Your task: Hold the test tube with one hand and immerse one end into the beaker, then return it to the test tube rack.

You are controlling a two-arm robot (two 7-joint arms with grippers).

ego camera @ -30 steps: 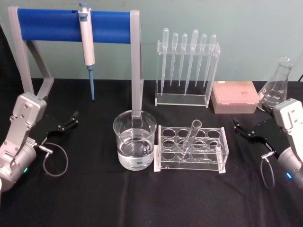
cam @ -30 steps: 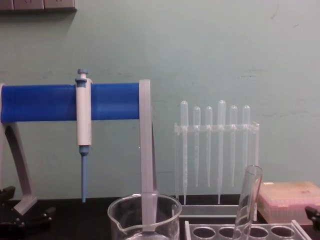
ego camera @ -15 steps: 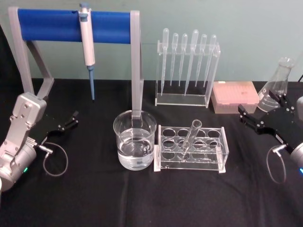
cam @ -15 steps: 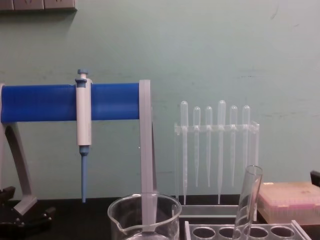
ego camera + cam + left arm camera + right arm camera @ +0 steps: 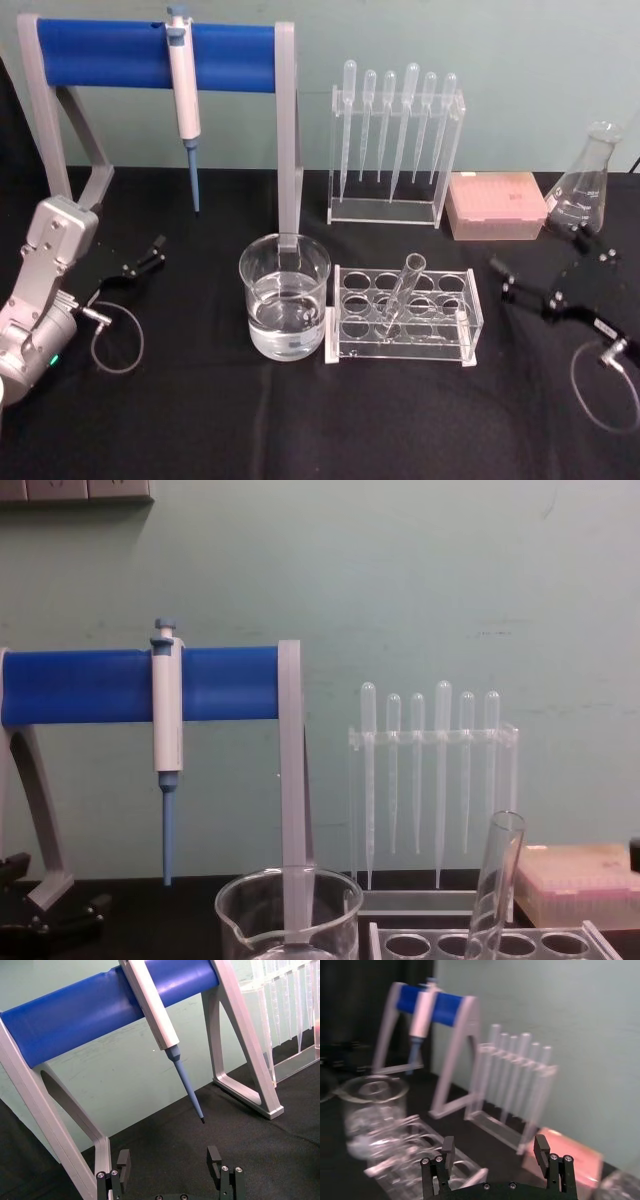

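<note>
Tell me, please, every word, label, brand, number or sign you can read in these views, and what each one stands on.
No text can be read in these views.
The small white label on the right gripper is too small to read.
On the beaker, the pipette and the pink box, no print can be made out.

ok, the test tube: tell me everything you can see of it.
The test tube is a long, clear, glass-looking tube, open rim up, no liquid visible inside. It stands in a hole near the middle of the clear rack, leaning, rim tilted toward the robot's right and away. Its lower end sits down inside the rack. Only the rack touches it; the beaker stands apart, on the rack's left.
</note>
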